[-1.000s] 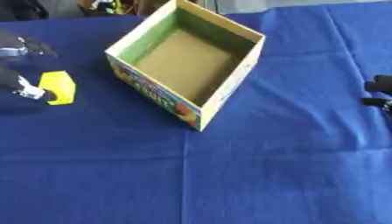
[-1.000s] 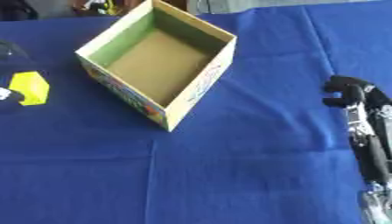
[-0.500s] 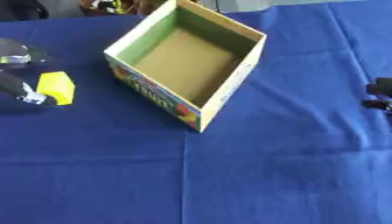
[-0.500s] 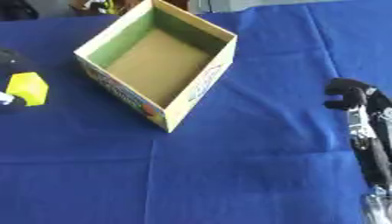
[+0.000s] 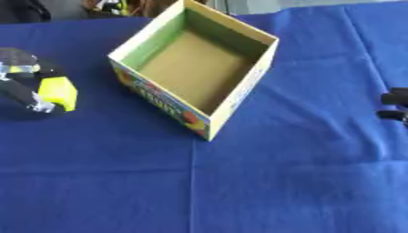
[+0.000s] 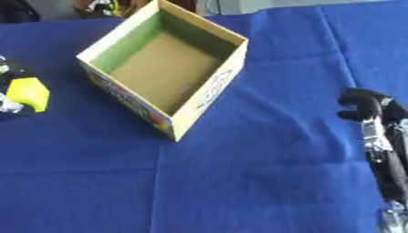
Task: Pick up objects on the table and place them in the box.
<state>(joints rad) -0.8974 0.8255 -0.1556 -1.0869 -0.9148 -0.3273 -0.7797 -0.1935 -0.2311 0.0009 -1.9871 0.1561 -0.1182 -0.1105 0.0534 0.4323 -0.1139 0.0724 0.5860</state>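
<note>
Left hand (image 5: 24, 86) curls around the yellow block (image 5: 58, 93), and the open cardboard box (image 5: 195, 75) sits just to its right; right hand (image 6: 374, 118) idles, fingers relaxed.

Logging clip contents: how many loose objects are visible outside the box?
1: a yellow block, left of the box, at the left robot hand. More may lie beyond the frame.
</note>
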